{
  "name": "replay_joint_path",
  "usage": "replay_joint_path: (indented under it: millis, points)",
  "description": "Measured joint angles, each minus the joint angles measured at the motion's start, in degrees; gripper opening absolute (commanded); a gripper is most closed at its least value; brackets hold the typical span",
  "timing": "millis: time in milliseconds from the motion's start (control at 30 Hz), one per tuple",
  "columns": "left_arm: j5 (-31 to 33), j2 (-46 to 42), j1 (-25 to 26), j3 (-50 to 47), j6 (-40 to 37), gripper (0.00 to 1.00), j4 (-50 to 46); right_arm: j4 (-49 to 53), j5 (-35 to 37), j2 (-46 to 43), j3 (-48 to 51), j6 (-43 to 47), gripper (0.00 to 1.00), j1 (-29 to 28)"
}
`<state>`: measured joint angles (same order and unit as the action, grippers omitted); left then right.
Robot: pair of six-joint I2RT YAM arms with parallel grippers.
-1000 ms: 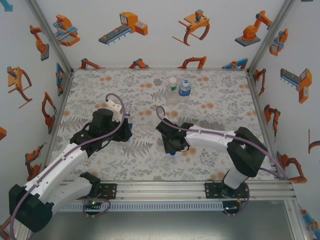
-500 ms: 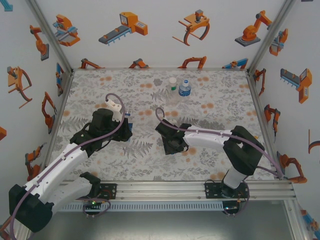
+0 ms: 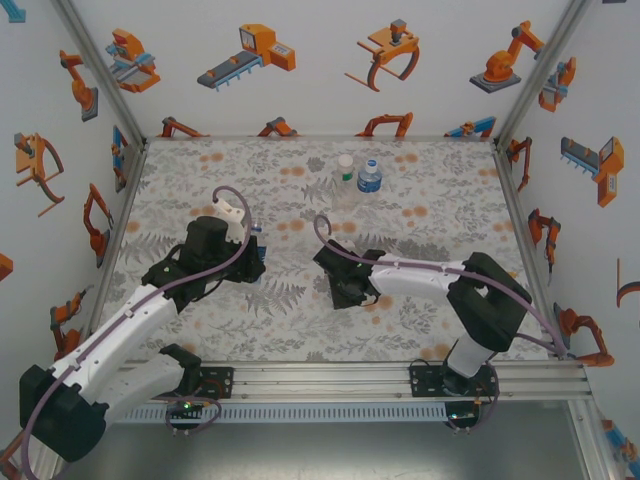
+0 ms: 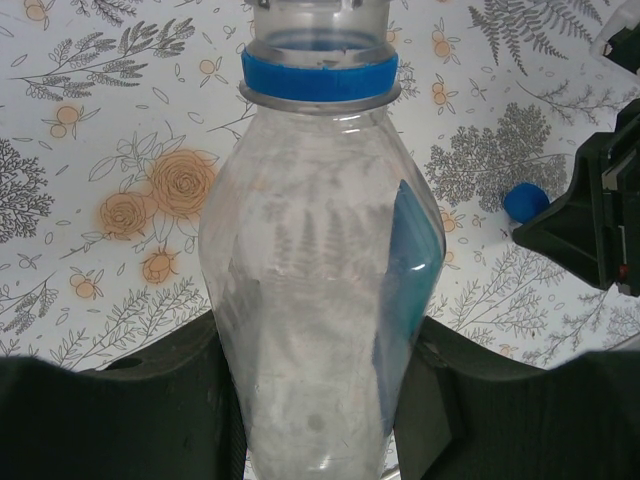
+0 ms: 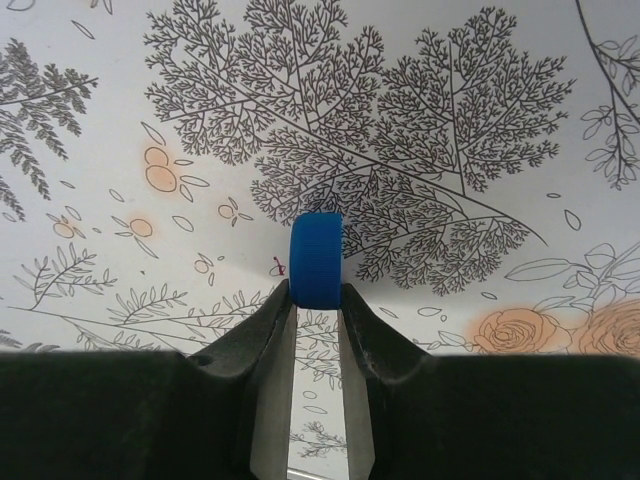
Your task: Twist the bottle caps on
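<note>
A table [image 3: 440,230] covered edge to edge in a grey fern-and-leaf print dotted with orange roses.
2 small bottles stand upright on it at the far middle, just beside each other and well apart from the side edges. The left bottle [image 3: 345,168] is clear with a pale top, and the right bottle [image 3: 369,178] wears a blue label band. An aluminium rail [image 3: 330,378] runs along the near edge.
</note>
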<state>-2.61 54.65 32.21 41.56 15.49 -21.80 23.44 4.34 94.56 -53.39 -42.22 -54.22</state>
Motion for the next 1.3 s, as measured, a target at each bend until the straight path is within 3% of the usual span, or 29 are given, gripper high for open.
replay_joint_path:
  millis: [367,633,733,867,1033,1300]
  points:
    - [-0.02,0.42,0.00,0.00,0.00,0.21,-0.02,-9.18,-7.10,-5.38,8.07,-2.25,0.26,5.33]
    - [-0.02,0.63,0.00,0.00,0.00,0.21,-0.04,-30.25,-20.24,-12.44,24.02,-12.22,0.29,15.02]
    - [-0.02,0.63,0.00,0.00,0.00,0.21,-0.04,-33.73,-22.10,-15.21,28.22,-14.88,0.29,17.46]
    - [-0.07,0.92,0.00,0.00,0.17,0.21,-0.02,-27.65,-19.63,-18.12,27.47,-13.42,0.33,17.75]
    - [-0.11,1.49,0.00,0.00,0.31,0.21,-0.04,-14.58,-12.96,-18.53,18.40,-7.65,0.37,16.24]
    - [0.02,0.90,0.00,0.00,0.37,0.21,-0.11,-3.78,-3.93,-10.19,1.97,-0.92,0.38,9.29]
